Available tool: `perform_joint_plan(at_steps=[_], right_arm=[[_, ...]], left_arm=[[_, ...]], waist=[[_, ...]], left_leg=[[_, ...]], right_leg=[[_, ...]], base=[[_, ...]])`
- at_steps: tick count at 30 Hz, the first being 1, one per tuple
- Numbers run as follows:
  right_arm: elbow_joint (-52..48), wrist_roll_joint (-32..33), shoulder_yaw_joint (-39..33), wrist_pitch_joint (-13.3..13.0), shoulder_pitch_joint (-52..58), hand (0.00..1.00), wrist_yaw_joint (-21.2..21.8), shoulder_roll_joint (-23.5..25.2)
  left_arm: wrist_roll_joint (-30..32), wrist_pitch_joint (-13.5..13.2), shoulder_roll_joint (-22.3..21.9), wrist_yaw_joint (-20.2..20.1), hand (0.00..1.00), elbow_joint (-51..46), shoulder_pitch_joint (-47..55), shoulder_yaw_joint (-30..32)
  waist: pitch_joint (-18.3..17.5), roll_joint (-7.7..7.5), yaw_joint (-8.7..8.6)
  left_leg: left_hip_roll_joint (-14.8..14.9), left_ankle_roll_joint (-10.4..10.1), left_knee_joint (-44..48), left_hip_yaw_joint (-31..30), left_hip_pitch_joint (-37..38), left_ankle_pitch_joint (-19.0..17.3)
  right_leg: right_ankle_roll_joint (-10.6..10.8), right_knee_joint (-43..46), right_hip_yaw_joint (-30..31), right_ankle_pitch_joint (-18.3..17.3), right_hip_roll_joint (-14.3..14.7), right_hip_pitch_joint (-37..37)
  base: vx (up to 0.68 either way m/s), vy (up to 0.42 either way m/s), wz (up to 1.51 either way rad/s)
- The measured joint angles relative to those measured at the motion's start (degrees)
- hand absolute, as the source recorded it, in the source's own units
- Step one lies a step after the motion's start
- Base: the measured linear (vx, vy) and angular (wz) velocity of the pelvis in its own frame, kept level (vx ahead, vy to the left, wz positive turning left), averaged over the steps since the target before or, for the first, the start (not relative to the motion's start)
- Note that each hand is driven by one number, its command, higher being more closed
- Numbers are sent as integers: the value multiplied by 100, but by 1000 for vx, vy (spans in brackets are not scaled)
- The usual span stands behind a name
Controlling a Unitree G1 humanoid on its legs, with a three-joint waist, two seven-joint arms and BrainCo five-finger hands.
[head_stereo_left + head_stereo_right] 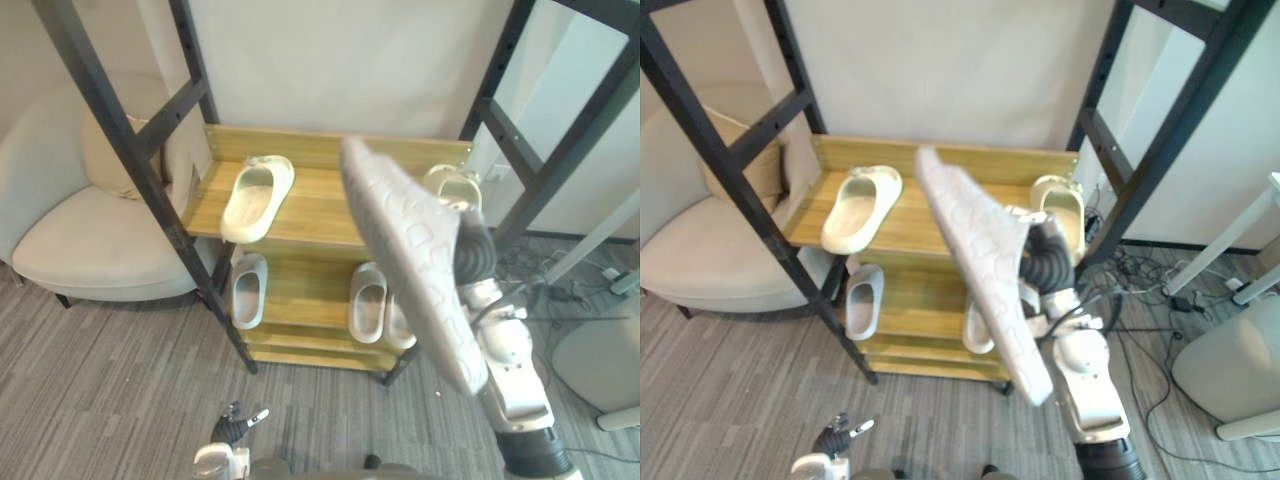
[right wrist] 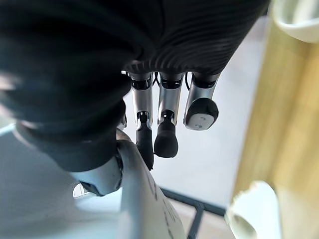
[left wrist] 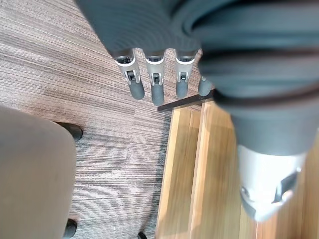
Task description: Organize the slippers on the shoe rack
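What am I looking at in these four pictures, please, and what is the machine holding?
This is a humanoid robot. The two wide pictures come from its head camera, looking down; the two close ones from cameras on its wrists. Ahead stands a wooden shoe rack with pale slippers: two on the top shelf, more on the shelf below. An armchair sits to its left. The right hand holds one slipper raised, sole towards the head camera. The left hand hangs low, fingers open, holding nothing.
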Motion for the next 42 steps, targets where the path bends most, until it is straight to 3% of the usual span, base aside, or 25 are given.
perform_joint_plan(at_steps=[3, 6, 15, 21, 29, 35, 42], right_arm=[[78, 0, 227, -2, 142, 100, 153, -153], [424, -3, 372, 6, -59, 100, 197, -336], [1208, -373, 537, 13, -1076, 100, -119, -979], [2117, -792, 498, -3, -2204, 100, -819, -1058], [2173, -1239, 423, 79, -2922, 100, -1599, -1063], [2229, -1644, 140, 373, -3378, 100, -2086, -1056], [2975, -1934, -17, 709, -4444, 100, -2506, -1015]], left_arm=[[-4, -31, 50, -7, 0, -33, -55, -117], [-14, -92, 124, -4, 0, -38, -306, -177], [-293, 1, 437, 50, 0, 91, -464, -468], [-523, 0, 429, 209, 0, 34, -698, -786], [-578, 10, 160, 396, 0, -459, -904, -626], [-563, 6, 11, 516, 0, -946, -903, -322], [-569, 19, -55, 578, 0, -1028, -912, -152]], waist=[[80, 59, -48], [545, 223, -46], [1632, 200, -19], [1873, 233, 126], [2166, 220, 473], [2179, 230, 674], [2179, 230, 735]], left_leg=[[5, 0, 846, -93, -670, -188], [59, 12, 2108, -233, -1415, -627], [-153, 31, 4212, -524, -3430, -1328], [-307, -33, 5869, -800, -5075, -1704], [-353, -167, 7237, -973, -6486, -2093], [-407, -340, 7627, -1236, -6820, -2192], [-417, -478, 7716, -1419, -6995, -2158]], right_leg=[[-21, 575, -21, -114, -21, -518], [-43, 1466, -97, -413, 28, -1033], [-18, 3969, -201, -1374, -360, -3066], [-116, 5708, -300, -1975, -551, -4579], [-220, 7232, -297, -2554, -656, -5976], [-309, 7709, -455, -2812, -702, -6225], [-421, 7851, -664, -2902, -749, -6330]], base=[[-2, 3, 12], [-74, 14, 13], [-176, 20, 20], [-97, -5, 23], [-91, -34, 7], [-31, -53, 12], [-6, -50, 8]])
